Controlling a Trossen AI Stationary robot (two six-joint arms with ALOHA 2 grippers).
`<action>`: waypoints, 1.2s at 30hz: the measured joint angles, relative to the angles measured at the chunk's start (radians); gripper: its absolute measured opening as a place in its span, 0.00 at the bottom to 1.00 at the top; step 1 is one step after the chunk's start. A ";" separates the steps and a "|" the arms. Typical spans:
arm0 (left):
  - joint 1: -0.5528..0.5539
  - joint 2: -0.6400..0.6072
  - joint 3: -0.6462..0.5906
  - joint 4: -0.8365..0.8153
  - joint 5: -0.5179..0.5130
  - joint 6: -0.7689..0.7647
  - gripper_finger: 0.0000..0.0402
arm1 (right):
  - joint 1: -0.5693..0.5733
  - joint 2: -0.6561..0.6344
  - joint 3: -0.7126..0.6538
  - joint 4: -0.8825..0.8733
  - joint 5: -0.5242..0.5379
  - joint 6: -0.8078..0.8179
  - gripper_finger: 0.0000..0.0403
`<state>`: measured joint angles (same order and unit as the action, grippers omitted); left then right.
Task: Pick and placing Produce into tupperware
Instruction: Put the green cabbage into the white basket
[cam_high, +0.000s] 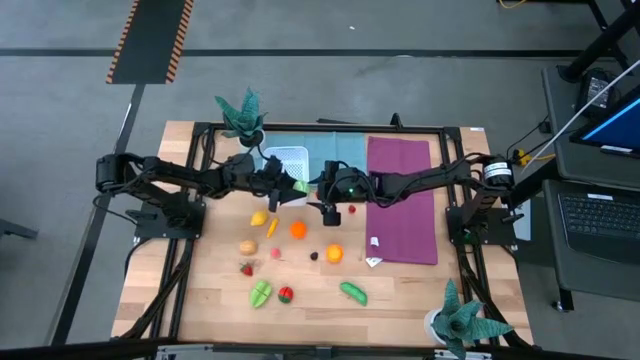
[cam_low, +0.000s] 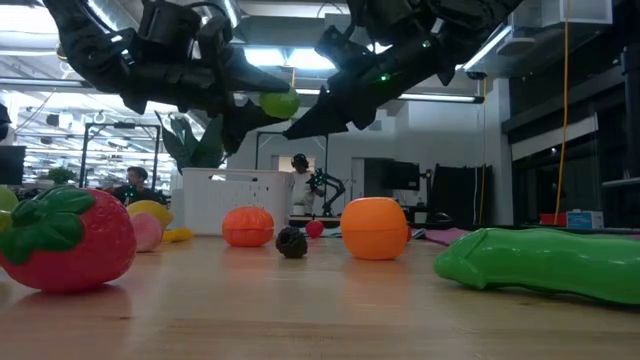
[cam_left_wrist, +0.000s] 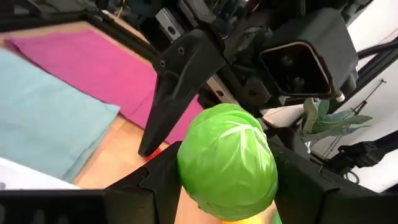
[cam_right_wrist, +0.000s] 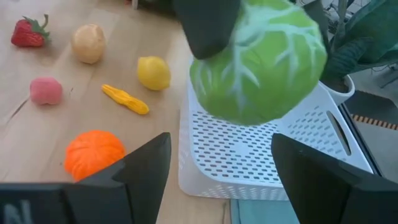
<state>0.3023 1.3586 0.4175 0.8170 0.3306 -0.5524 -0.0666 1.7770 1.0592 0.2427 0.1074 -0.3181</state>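
Left gripper (cam_high: 296, 186) is clamped on a green cabbage (cam_left_wrist: 227, 163), both fingers pressed to its sides, held up off the table just past the tupperware's (cam_high: 285, 160) 5 o'clock corner in the high view. Right gripper (cam_high: 329, 208) hangs close by, roughly 3 o'clock from the cabbage, fingers spread wide and empty; its wrist camera looks straight at the cabbage with the perforated white container right behind it.

So I'd call this the carry step: the piece is picked and not yet in. Next move probably needs a short shift toward 11 o'clock so the cabbage sits over the grid bottom, then a release. The right arm is crowding that spot, so it could get bumped.

Rest of the produce is on the wood toward 6 o'clock: lemon (cam_high: 259, 218), orange pumpkin (cam_high: 297, 229), orange (cam_high: 334, 253), strawberry (cam_high: 246, 268), green pea pod (cam_high: 353, 292).

Hard to tell: from above the cabbage is barely a green sliver under the arm, and I can't see whether anything's already in the tupperware, since its near corner is covered.
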 joint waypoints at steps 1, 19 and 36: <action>0.004 0.000 0.000 0.004 0.003 0.008 0.48 | -0.003 -0.005 0.000 -0.004 0.000 0.002 0.69; 0.103 -0.389 -0.061 -0.274 -0.033 0.270 0.48 | -0.104 -0.104 -0.002 -0.154 -0.182 0.185 0.69; 0.103 -0.463 -0.061 -0.399 -0.080 0.425 0.48 | -0.096 -0.103 -0.032 0.193 -0.284 0.287 0.69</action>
<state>0.4057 0.8955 0.3565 0.4179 0.2504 -0.1278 -0.1624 1.6738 1.0269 0.4359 -0.1764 -0.0316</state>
